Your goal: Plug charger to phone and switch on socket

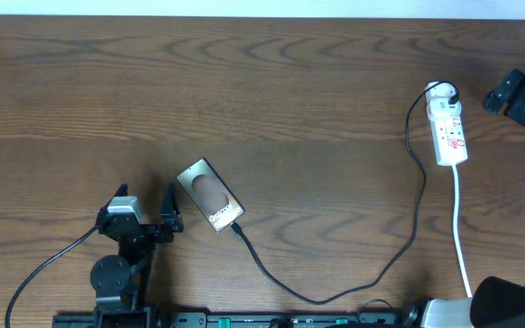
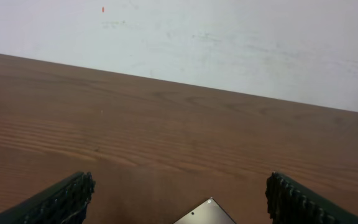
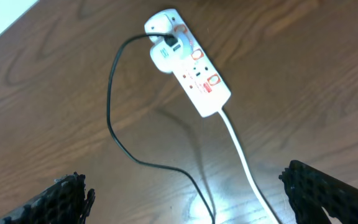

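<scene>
The phone (image 1: 211, 195) lies tilted on the wooden table, brown and glossy; one corner shows in the left wrist view (image 2: 207, 213). The charger (image 1: 372, 278), a thin black cable, runs from the phone's lower right end in a loop to the white socket (image 1: 449, 123) at the right, where a white adapter is plugged in. In the right wrist view the socket (image 3: 194, 68) and the cable (image 3: 112, 118) lie ahead of the fingers. My left gripper (image 1: 147, 198) is open, just left of the phone, empty (image 2: 180, 186). My right gripper (image 1: 510, 92) is open and empty, right of the socket (image 3: 188, 186).
The socket's white cord (image 1: 461, 237) runs toward the table's front edge and also shows in the right wrist view (image 3: 241, 155). A thick black robot cable (image 1: 48, 264) curves at the front left. A pale wall (image 2: 229, 37) stands behind the table.
</scene>
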You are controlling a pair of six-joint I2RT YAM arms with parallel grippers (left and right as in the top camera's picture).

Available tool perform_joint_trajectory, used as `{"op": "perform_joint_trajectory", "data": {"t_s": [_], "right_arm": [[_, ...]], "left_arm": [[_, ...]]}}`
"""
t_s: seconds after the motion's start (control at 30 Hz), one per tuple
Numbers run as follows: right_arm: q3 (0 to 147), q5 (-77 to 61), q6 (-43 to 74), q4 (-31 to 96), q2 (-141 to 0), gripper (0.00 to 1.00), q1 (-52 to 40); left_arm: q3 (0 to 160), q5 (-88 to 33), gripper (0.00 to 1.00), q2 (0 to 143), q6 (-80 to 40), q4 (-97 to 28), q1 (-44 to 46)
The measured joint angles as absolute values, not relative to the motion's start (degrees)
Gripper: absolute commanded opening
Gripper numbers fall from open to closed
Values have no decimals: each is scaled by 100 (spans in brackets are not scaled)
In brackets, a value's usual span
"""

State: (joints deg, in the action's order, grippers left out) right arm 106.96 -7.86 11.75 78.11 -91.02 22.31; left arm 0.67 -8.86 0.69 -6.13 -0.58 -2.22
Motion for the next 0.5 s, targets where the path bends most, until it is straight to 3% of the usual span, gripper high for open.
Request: {"op": "perform_joint_trajectory", "data": {"t_s": [0.27, 0.5], "right_arm": [[10392, -786, 1391, 6973, -8982, 99, 1898], [8525, -788, 1610, 4504, -8047, 99, 908]], "left_arm": [[67, -886, 91, 69, -613, -60, -222], [73, -884, 91, 67, -611, -67, -222]]}}
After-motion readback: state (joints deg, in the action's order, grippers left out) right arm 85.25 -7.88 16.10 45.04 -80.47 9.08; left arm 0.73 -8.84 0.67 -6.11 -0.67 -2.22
